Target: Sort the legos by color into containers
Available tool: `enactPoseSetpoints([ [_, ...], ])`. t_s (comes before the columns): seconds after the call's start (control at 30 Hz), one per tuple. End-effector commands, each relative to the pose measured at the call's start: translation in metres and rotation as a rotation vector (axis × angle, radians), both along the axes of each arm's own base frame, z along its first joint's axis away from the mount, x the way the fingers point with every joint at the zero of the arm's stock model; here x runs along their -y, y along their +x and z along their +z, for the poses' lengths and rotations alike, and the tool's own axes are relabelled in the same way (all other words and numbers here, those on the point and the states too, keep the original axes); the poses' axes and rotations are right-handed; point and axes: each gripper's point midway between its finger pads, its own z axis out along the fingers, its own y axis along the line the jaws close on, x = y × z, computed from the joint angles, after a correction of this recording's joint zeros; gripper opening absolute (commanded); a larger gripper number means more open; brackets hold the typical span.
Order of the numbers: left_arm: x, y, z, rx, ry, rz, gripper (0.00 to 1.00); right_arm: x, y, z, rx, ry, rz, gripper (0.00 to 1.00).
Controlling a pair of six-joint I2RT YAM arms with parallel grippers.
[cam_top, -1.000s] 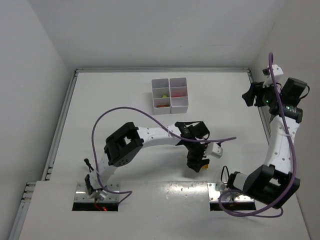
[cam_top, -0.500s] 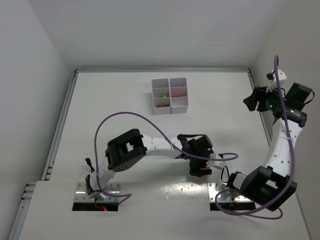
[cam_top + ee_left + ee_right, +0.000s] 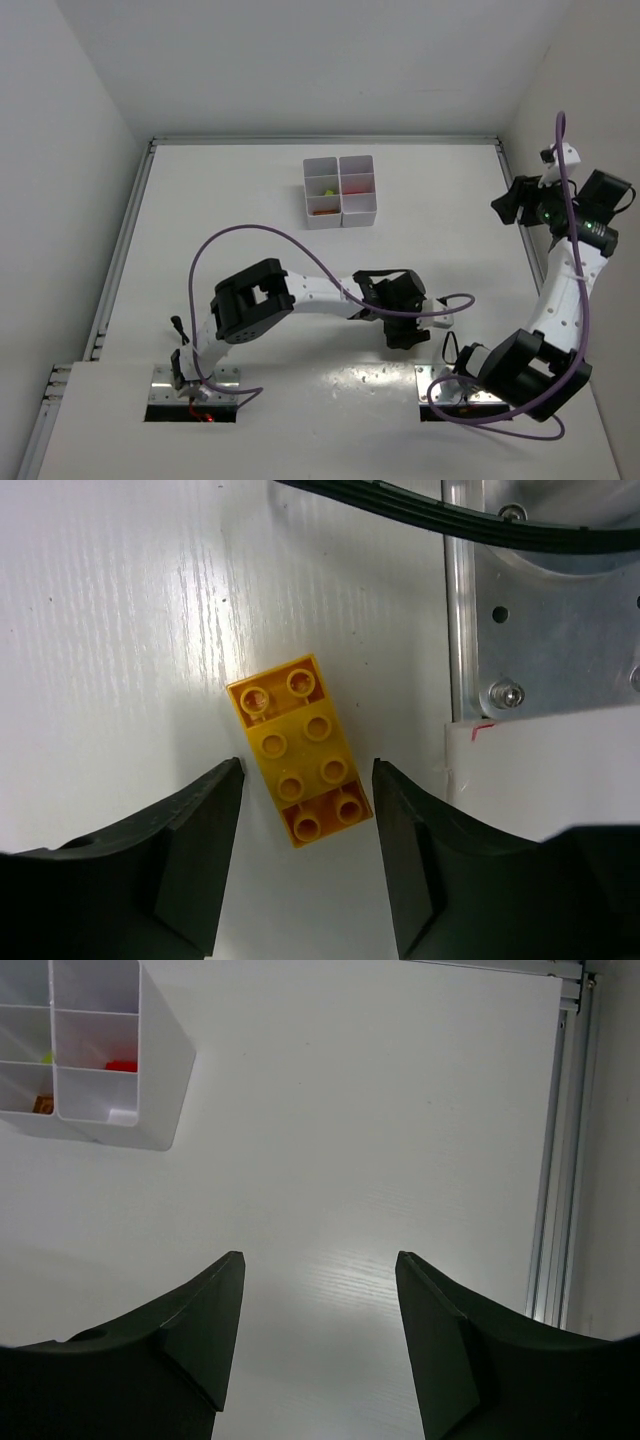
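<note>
We see a bolted metal mounting plate [image 3: 550, 630] just right of the yellow lego brick [image 3: 300, 750], with a white raised panel [image 3: 540, 770] below it, close beside the right-hand one of the left fingers [image 3: 190, 850], and a black cable [image 3: 450, 515] running across the top of the left wrist view. From above, a purple cable [image 3: 250, 235] arches over the left arm, which reaches across the near part of the counter [image 3: 200, 220] towards the right arm's base. The brick lies flat on the counter with its eight studs up, turned at a slant, one end shaded darker. The left fingers stand apart on either side of it, a gap showing on each side, so nothing is gripped. The white compartment tray [image 3: 340, 190] sits well apart at the far middle of the counter; in it we make out a red piece [image 3: 121, 1065], a lime piece [image 3: 47, 1058] and an orange-brown piece [image 3: 43, 1104], each in its own cell. The right fingers [image 3: 180, 1330] are spread wide and empty, raised over bare counter at the far right, beside the rail along the counter's edge [image 3: 560, 1160].
</note>
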Motion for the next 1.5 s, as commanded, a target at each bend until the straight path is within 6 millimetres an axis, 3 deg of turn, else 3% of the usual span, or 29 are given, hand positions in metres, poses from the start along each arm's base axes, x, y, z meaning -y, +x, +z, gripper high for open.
enactPoseSetpoints([
  [0.0,0.011,-0.017,-0.002,-0.044,-0.024,0.036,0.59,0.004,0.003,0.010,0.047,-0.002,-0.005,0.62],
  [0.07,0.014,-0.022,-0.003,-0.041,-0.035,0.026,0.53,0.008,0.002,0.010,0.047,-0.002,-0.016,0.62],
  [0.2,0.011,-0.010,-0.007,0.005,-0.020,0.085,0.33,0.012,0.003,0.009,0.047,-0.002,-0.025,0.62],
  [0.27,0.003,-0.005,-0.003,0.041,-0.021,0.101,0.26,0.014,0.004,0.013,0.067,0.003,-0.023,0.62],
  [0.37,-0.017,0.015,0.005,0.067,-0.014,0.162,0.24,0.023,0.009,0.013,0.079,0.015,-0.041,0.62],
  [0.4,-0.034,0.028,0.001,0.074,0.005,0.202,0.24,0.019,0.010,0.020,0.096,0.041,-0.027,0.62],
  [0.43,-0.041,0.037,0.020,0.093,-0.027,0.230,0.24,0.020,0.010,0.022,0.104,0.048,-0.030,0.62],
  [0.5,-0.067,0.058,0.025,0.094,-0.021,0.294,0.24,0.022,0.013,0.025,0.119,0.073,-0.032,0.62],
  [0.53,-0.075,0.067,0.043,0.103,-0.048,0.320,0.24,0.022,0.015,0.025,0.120,0.090,-0.029,0.62],
  [0.57,-0.085,0.076,0.048,0.104,-0.048,0.346,0.24,0.026,0.016,0.029,0.139,0.087,-0.041,0.62],
  [0.6,-0.100,0.097,0.054,0.113,-0.042,0.392,0.24,0.025,0.018,0.028,0.134,0.116,-0.039,0.62],
  [0.67,-0.114,0.115,0.070,0.115,-0.066,0.428,0.24,0.025,0.021,0.026,0.130,0.139,-0.037,0.62],
  [0.7,-0.123,0.142,0.083,0.133,-0.078,0.479,0.24,0.026,0.023,0.024,0.122,0.162,-0.045,0.62],
  [0.77,-0.127,0.165,0.108,0.141,-0.125,0.501,0.24,0.025,0.028,0.025,0.125,0.168,-0.037,0.62],
  [0.8,-0.130,0.178,0.110,0.140,-0.118,0.525,0.24,0.021,0.029,0.025,0.121,0.179,-0.032,0.62],
  [0.83,-0.133,0.208,0.134,0.175,-0.160,0.567,0.24,0.022,0.030,0.022,0.111,0.195,-0.037,0.62],
  [0.87,-0.134,0.221,0.139,0.181,-0.165,0.587,0.25,0.023,0.032,0.026,0.129,0.189,-0.038,0.62],
  [0.9,-0.136,0.247,0.145,0.195,-0.167,0.618,0.27,0.024,0.034,0.026,0.127,0.214,-0.048,0.62],
  [1.03,-0.137,0.294,0.155,0.238,-0.191,0.659,0.31,0.022,0.039,0.031,0.134,0.232,-0.047,0.62],
  [1.17,-0.133,0.317,0.162,0.263,-0.203,0.659,0.32,0.024,0.040,0.034,0.141,0.223,-0.054,0.62],
  [1.2,-0.132,0.319,0.150,0.249,-0.183,0.659,0.32,0.024,0.040,0.034,0.141,0.223,-0.054,0.62],
  [1.4,-0.122,0.330,0.136,0.251,-0.169,0.638,0.34,0.025,0.039,0.028,0.125,0.230,-0.065,0.62],
  [1.43,-0.121,0.332,0.122,0.243,-0.143,0.629,0.35,0.024,0.038,0.025,0.118,0.236,-0.066,0.62],
  [1.47,-0.118,0.337,0.126,0.251,-0.154,0.629,0.35,0.024,0.038,0.025,0.115,0.244,-0.069,0.62],
])
